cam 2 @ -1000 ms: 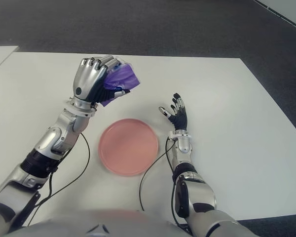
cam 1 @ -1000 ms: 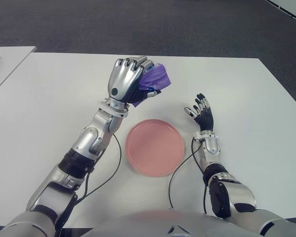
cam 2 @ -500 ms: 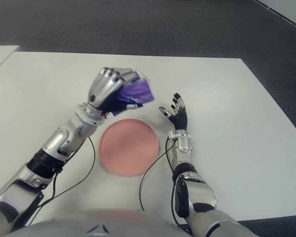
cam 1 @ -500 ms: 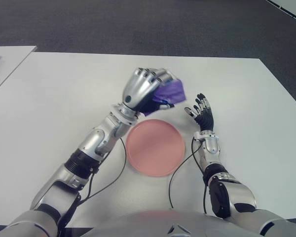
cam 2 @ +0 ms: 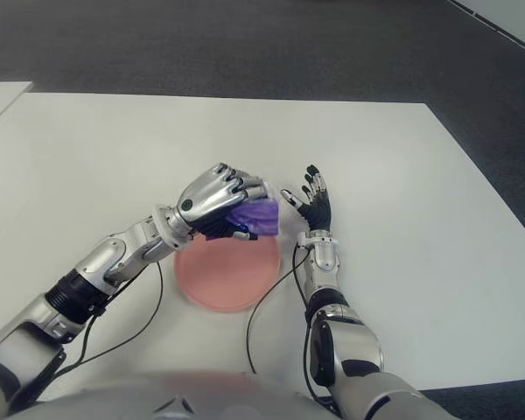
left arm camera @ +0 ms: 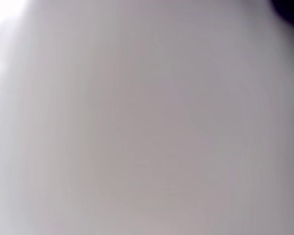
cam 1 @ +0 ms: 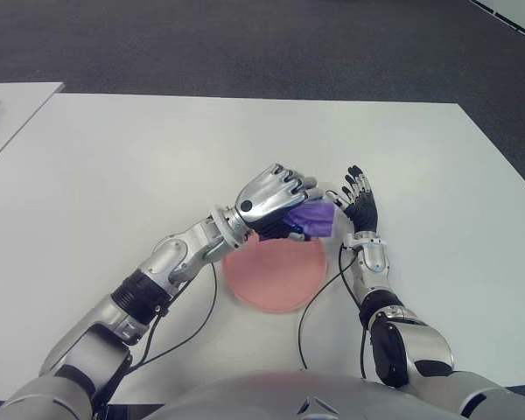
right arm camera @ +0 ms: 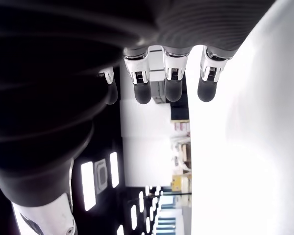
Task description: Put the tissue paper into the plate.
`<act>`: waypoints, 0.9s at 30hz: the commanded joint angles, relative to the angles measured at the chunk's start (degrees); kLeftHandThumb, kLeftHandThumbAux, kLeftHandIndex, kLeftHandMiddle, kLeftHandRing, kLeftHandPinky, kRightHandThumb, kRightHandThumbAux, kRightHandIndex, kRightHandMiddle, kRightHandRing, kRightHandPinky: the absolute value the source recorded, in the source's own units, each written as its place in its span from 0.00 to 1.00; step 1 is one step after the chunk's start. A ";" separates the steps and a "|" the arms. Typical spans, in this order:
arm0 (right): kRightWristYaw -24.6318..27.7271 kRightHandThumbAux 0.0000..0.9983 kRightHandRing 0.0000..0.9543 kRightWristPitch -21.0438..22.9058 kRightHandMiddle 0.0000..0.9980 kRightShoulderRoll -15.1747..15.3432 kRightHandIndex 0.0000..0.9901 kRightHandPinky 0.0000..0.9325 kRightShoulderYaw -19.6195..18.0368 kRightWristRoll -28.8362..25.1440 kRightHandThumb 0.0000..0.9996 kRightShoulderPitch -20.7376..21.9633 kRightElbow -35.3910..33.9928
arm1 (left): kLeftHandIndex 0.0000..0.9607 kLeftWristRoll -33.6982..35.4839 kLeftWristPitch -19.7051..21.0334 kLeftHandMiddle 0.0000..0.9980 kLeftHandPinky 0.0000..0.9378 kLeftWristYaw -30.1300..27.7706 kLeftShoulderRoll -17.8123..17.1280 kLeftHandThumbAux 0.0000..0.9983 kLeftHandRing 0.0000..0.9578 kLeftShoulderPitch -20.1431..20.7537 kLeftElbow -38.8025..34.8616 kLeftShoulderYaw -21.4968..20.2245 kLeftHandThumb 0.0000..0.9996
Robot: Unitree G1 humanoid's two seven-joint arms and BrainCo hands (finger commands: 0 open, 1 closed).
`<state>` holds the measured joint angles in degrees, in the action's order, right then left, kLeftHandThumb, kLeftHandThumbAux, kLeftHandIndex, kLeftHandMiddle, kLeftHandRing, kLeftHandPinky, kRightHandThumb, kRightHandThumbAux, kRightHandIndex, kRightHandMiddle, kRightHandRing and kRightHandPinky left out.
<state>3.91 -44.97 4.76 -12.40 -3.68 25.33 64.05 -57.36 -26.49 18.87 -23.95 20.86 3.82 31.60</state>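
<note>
I had the left hand (cam 1: 276, 203) curled around the purple tissue paper (cam 1: 312, 219), held directly above the far rim of the pink plate (cam 1: 271, 282), while the right hand (cam 1: 360, 206), fingers spread and empty, showed beside the plate's right edge.

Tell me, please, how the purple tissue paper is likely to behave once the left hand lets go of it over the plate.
The tissue paper looks crumpled and soft in the left hand, so it is probably floppy and very light. Released over the pink plate, it would likely land without rolling, though it may spring open a little.
</note>
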 commanded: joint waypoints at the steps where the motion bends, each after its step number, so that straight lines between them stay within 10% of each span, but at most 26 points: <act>1: -0.20 0.78 0.00 1.70 0.00 -0.92 0.01 0.02 0.14 -0.15 0.08 -2.45 1.95 | 0.41 2.49 -2.15 0.54 0.90 -7.79 -1.55 0.67 0.87 1.16 1.78 1.21 0.85; 16: -0.20 0.78 0.00 1.66 0.00 -0.92 0.01 0.02 0.17 -0.17 0.08 -2.51 1.90 | 0.42 12.95 -1.32 0.53 0.86 -34.50 -5.39 0.67 0.85 -0.95 -4.19 1.03 0.85; 27: -0.14 0.78 0.00 1.62 0.00 -0.88 0.01 0.02 0.14 -0.21 0.08 -2.57 1.89 | 0.42 13.42 0.47 0.52 0.85 -39.60 -6.15 0.67 0.84 -1.83 -5.57 0.36 0.85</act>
<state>3.89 -44.97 4.73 -12.34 -3.68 25.29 64.06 -43.78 -26.77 -17.91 -28.65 20.83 -2.27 31.94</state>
